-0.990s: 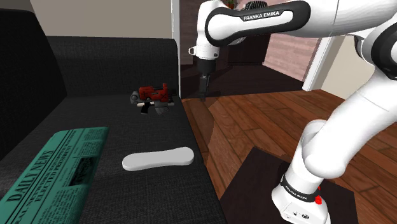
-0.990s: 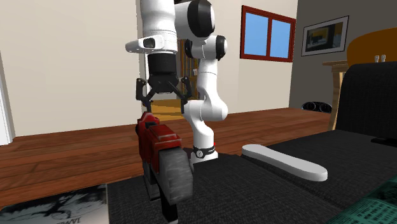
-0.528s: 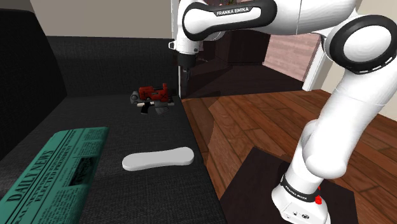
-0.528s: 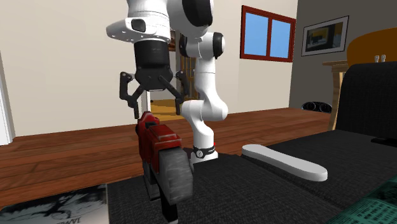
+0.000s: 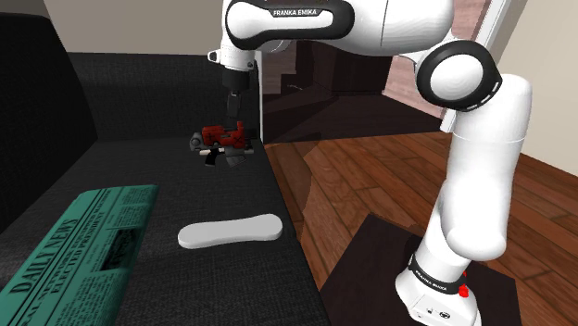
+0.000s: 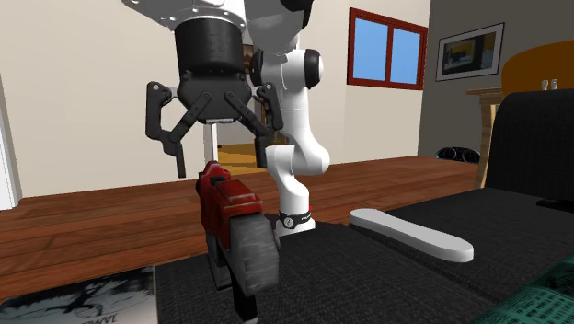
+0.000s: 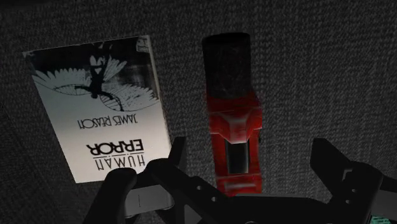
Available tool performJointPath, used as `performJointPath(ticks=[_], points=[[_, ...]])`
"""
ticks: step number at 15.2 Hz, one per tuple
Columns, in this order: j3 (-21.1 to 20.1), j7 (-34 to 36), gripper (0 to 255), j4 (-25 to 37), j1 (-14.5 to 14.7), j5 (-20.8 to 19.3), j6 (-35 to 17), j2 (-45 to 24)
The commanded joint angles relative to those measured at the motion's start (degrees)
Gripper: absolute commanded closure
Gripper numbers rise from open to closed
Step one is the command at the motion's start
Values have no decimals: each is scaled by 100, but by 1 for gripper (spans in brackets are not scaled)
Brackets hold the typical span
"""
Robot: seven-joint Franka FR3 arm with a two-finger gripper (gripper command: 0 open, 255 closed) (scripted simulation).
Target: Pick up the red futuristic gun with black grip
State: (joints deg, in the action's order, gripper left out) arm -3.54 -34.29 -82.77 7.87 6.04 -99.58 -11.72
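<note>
A dark sofa seat [image 5: 139, 176] is running alongside a wooden floor [image 5: 389, 176]. The red gun [image 5: 224, 141] is lying near the seat's far corner by the floor-side edge, beside a book [image 7: 102, 108]. The arm [image 5: 370, 23] is arching over it. The gripper [image 6: 221, 158] is pointing down above the gun, its fingers spread wide and seemingly not touching it.

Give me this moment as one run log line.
stage: pre-grasp | gripper: over red gun, not touching | fingers: open | red gun: lying on dark couch, book beside it | held: nothing

Red gun [image 5: 222, 141], newspaper [image 5: 88, 245], slab [image 5: 230, 231] on couch [image 5: 176, 190]
</note>
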Motion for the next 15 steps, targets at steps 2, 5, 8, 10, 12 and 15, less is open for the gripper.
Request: performJointPath(ticks=[2,5,8,10,12,15], points=[[-58,-151,0,500,42,18,10,-407],[-58,-180,0,204,41,27,-240,-363],[-58,-207,0,-67,41,35,-481,-334],[-58,-213,0,-118,41,36,-527,-330],[-58,-211,255,-115,41,36,-525,-330],[-58,-212,255,-115,41,36,-525,-331]])
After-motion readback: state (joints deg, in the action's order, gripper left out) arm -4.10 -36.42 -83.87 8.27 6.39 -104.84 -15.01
